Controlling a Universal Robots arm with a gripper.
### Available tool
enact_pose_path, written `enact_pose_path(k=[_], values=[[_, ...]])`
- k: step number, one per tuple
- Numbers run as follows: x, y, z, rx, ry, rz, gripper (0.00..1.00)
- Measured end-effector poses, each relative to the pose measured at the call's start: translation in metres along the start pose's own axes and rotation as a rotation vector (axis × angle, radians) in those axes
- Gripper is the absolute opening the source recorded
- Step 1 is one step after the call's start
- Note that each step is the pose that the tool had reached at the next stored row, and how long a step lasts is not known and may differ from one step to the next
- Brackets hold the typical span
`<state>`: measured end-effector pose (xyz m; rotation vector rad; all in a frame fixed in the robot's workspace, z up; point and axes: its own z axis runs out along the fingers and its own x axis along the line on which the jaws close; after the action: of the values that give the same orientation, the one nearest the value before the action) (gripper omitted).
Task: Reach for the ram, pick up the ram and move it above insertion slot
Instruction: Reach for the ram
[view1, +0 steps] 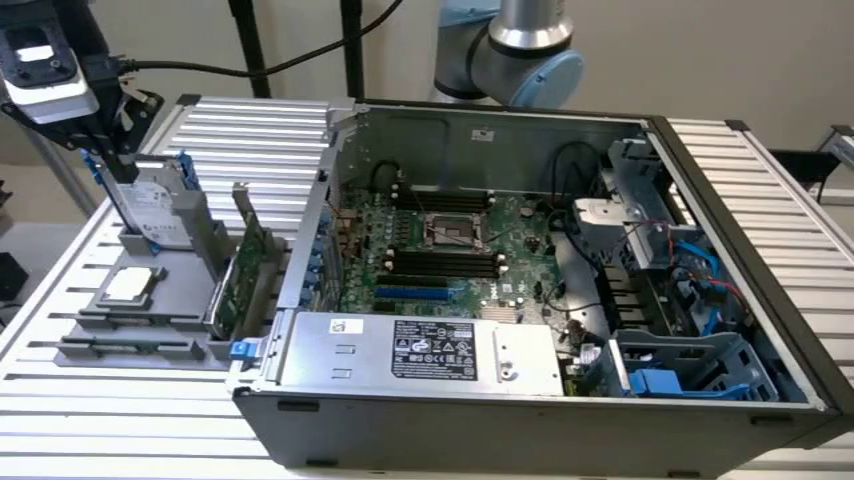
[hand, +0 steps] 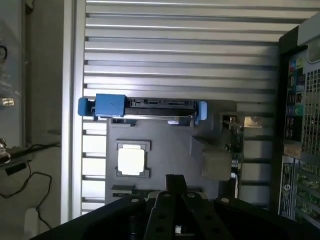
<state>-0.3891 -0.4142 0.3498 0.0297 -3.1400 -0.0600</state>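
**Insp:** Task item, where?

**Tech:** The ram (view1: 127, 349) stands on edge in the front groove of the grey holder (view1: 80, 318), at the exterior view's left, on the slatted counter (view1: 120, 420). It reads as a thin dark strip; colour hard to make out. Nothing touches it.

**Insp:** Tool state?

**Tech:** The gripper (view1: 118, 165) hangs high over the holder, well apart from the ram. In the wrist view it's closed up, no gap at the tips, nothing held.

**Insp:** Other items in the holder?

**Tech:** The square CPU chip (view1: 130, 284) lies flat in its recess, just beyond the ram. The hard drive (view1: 158, 205) is upright in a blue caddy at the far end. The green expansion card (view1: 248, 262), w/ metal bracket, stands on edge on the side nearest the PC case (view1: 400, 420).

**Insp:** Target?

**Tech:** The insertion slot (view1: 441, 262) is among the black memory slots on the motherboard, inside the open PC case, to the exterior view's right of the holder. It's well apart from both ram and gripper.
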Motion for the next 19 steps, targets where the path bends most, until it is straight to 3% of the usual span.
enact_pose_path(k=[11,19], values=[[0.001,-0.0494,0.0009,0.0010,0.0006,0.000,0.11],[0.007,-0.0725,0.0039,0.0109,0.0026,0.000,0.11]])
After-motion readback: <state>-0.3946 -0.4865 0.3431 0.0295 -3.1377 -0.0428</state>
